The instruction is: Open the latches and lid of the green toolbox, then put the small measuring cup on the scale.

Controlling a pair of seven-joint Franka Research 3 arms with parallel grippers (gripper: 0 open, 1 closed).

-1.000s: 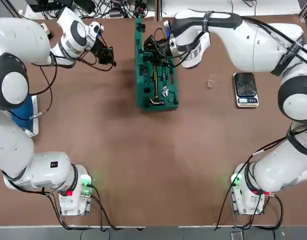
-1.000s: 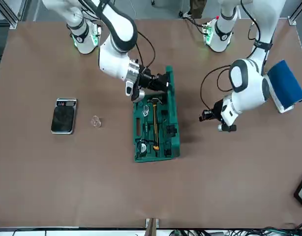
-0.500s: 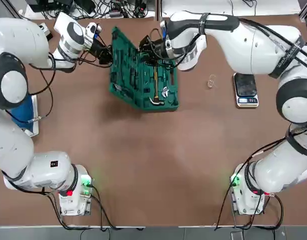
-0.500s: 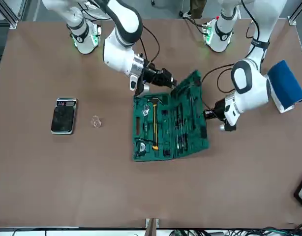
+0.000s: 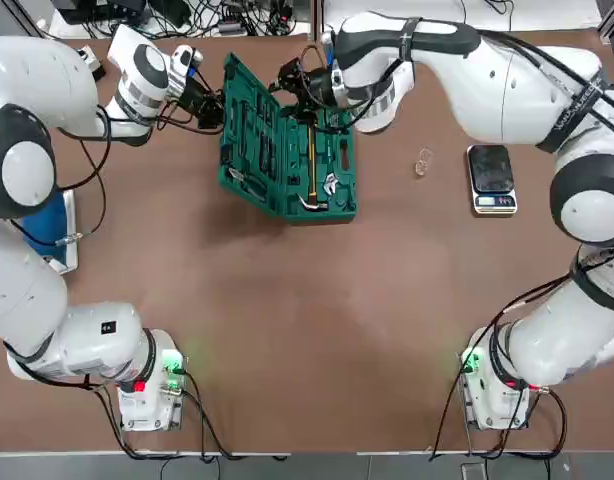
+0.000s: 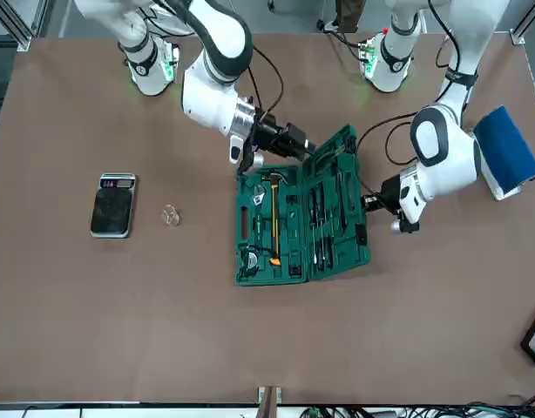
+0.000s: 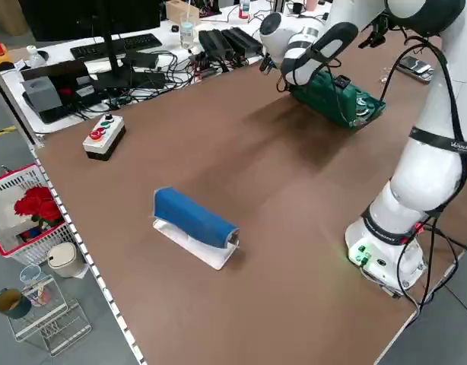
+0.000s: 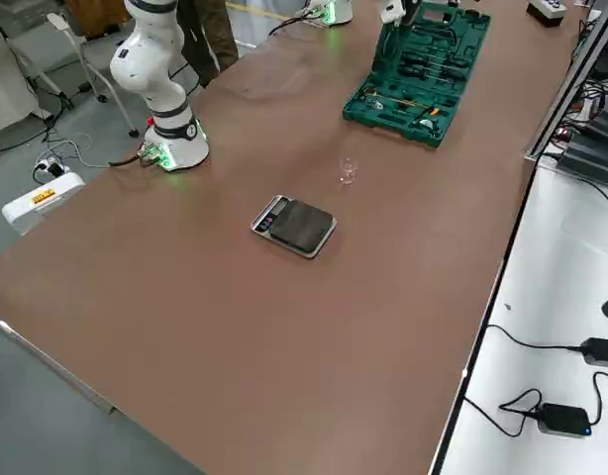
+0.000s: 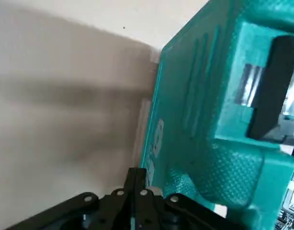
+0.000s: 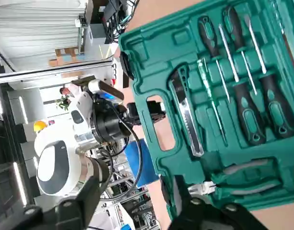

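The green toolbox [image 5: 330, 209] lies open at 12 o'clock on the table [image 5: 287, 320], taking 12 as straight away from my arms' bases, with its lid [image 5: 249, 145] on the 9 o'clock side, leaning rather than flat. I read it as stiff moulded plastic, fairly heavy with the tools in it, so I'd steer the lid by its rigid rim or push on the outer face, and keep off the loose-looking screwdrivers [image 10: 250, 115]. My left gripper [image 9: 136, 173] is by that outer face, jaws pressed together with nothing between them; whether they touch the plastic I cannot tell. My right gripper [image 10: 137, 184] is above the toolbox, jaws parted well but gripping nothing that I can see. The small measuring cup [image 5: 423, 162] stands out at 3 o'clock from the toolbox, with the scale [image 5: 490, 170] a bit further on the same way. I expect the clear cup to be very light, slick and easily tipped, perhaps brittle. Once the lid is settled, I'd bring the right jaws down astride its walls, low, squeeze gently, and release only when its base meets the scale's plate.
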